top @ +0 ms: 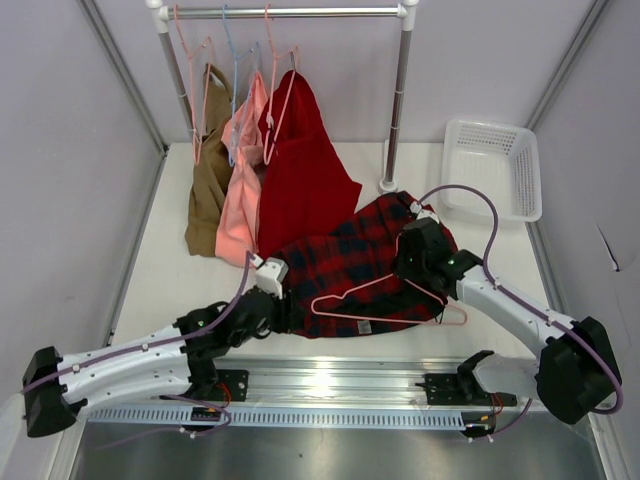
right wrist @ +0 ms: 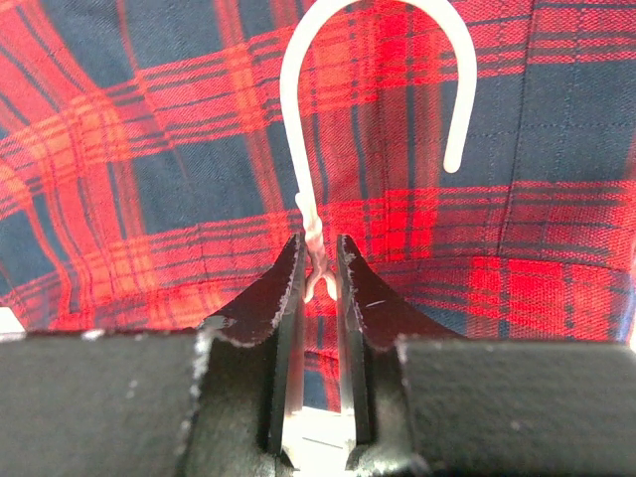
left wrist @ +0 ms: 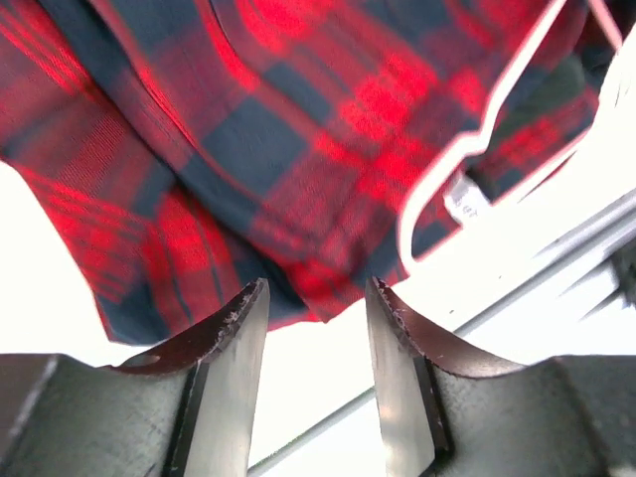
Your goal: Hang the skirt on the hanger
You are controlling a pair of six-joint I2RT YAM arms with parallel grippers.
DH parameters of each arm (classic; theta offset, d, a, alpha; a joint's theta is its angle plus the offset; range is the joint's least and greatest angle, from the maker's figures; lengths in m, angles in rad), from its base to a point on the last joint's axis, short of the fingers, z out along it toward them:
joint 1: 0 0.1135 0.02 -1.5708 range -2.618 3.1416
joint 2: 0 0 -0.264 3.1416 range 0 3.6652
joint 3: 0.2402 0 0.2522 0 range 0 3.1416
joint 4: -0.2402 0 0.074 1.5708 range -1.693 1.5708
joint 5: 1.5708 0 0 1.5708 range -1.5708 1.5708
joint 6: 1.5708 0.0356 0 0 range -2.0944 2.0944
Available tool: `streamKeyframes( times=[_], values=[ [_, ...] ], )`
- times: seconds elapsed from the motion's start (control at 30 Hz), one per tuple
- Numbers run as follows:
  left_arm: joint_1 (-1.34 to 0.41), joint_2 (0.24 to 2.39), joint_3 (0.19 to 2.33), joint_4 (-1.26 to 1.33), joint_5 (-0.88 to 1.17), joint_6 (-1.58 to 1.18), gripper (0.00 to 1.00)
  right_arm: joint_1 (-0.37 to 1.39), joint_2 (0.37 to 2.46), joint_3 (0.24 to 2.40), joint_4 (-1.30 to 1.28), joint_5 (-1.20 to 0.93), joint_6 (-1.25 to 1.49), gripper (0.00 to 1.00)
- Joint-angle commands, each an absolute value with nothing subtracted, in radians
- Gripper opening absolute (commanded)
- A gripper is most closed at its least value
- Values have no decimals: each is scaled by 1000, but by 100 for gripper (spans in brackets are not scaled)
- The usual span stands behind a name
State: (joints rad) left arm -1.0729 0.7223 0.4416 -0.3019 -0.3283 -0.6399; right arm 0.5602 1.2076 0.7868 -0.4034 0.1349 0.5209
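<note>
Skirt [left wrist: 298,149] label [left wrist: 463,202] print: blurred, illegible.

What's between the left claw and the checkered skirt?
Nothing. In the left wrist view the hem of the skirt reaches the tips of the open left gripper, with only bare table below.

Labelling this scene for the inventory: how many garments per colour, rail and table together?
brown garment: 1
pink garment: 1
red garment: 1
plaid skirt: 1
Total: 4
</note>
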Motion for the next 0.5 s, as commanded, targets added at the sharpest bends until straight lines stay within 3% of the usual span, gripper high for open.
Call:
streamKeyframes(
  times=[0.0, 0.23, 0.47],
  values=[
    [-1161, 745, 431, -296, -451, -758, 48, 548, 1230, 844, -403, 158, 538, 0],
    [-1354, 857, 402, -267, -630, -897, 49, 540, 1252, 856, -400, 150, 546, 0],
    [-1394, 974, 408, -267, -725, -950, 54, 532, 1252, 861, -403, 150, 545, 0]
  ],
)
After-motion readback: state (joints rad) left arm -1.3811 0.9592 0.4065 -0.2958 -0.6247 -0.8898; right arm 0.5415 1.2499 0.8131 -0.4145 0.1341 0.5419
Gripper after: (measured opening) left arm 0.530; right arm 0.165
